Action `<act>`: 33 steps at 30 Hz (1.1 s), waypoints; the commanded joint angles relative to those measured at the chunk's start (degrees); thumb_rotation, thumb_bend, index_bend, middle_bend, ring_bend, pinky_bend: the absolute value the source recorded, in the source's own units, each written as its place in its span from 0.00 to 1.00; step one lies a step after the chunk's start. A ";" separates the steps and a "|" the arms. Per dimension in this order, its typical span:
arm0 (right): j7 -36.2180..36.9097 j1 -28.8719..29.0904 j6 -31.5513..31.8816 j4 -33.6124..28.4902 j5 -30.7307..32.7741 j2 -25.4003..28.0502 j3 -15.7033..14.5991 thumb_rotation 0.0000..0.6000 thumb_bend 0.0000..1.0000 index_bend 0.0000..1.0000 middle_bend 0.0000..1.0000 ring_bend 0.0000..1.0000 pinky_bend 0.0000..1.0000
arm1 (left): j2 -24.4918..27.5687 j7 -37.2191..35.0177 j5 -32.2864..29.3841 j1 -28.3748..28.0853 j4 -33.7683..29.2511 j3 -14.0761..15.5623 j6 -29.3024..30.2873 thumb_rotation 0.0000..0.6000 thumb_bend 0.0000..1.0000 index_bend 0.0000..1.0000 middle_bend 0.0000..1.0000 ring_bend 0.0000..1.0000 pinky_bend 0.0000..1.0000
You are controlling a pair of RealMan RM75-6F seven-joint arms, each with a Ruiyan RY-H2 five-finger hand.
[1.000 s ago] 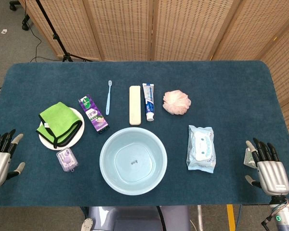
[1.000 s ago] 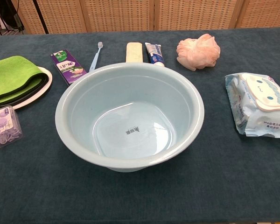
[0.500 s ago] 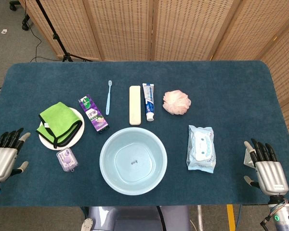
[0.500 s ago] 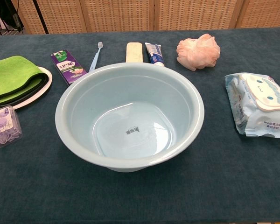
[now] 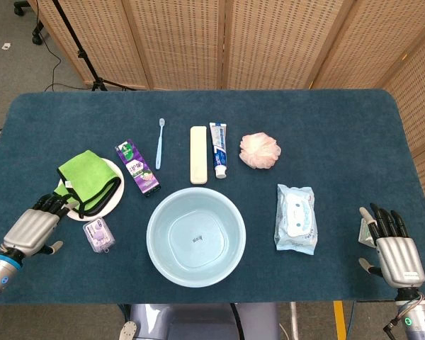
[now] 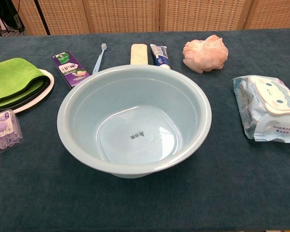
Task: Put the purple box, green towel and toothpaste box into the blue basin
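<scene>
Left hand (image 5: 34, 228): seen in the head view only, at the near left of the surface (image 5: 340, 134), fingers apart and nothing held, fingertips at the near rim of the white plate (image 5: 72, 210). Right hand (image 5: 391, 244): at the near right edge, fingers spread, nothing held, well apart from every task item. Purple box (image 5: 98, 234): small clear case with purple contents, lying flat just beside the left hand, toward the basin (image 5: 195, 236) from it and near the plate's front edge; its long axis runs roughly away from the robot, slightly slanted. Green towel (image 5: 87, 181): folded, dark-edged, resting on the plate, just beyond the left fingertips. Toothpaste box (image 5: 137, 167): purple and green carton, flat on the surface, beyond the towel and left of the basin's far rim, long axis angled from far-left to near-right. Basin: pale blue, round, upright, nothing in it, at the near centre between the two hands. All three items lie on the left side, so the left hand is judged much the nearer for each; the purple box or towel is judged the likely first pick, with a short carry rightward to the basin. Also listed: toothbrush (image 5: 159, 142), cream case (image 5: 198, 154), toothpaste tube (image 5: 219, 149), pink puff (image 5: 259, 150), wipes pack (image 5: 296, 218).
</scene>
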 commanded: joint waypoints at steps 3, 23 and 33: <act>0.32 0.13 -0.01 0.31 -0.47 -0.17 -0.12 1.00 0.06 0.00 0.00 0.00 0.00 | 0.43 -0.08 -1.51 -4.38 0.20 -0.16 -5.44 1.00 0.26 0.00 0.00 0.00 0.01; 2.73 -0.25 2.42 2.12 -1.90 -0.85 0.35 1.00 0.08 0.00 0.00 0.00 0.00 | -2.95 6.09 -3.01 -10.67 0.32 2.19 -11.80 1.00 0.26 0.00 0.00 0.00 0.01; 2.84 -0.26 2.46 2.10 -2.05 -0.81 0.27 1.00 0.07 0.00 0.00 0.00 0.00 | -4.94 8.01 -4.55 -11.79 1.62 3.87 -12.73 1.00 0.26 0.00 0.00 0.00 0.01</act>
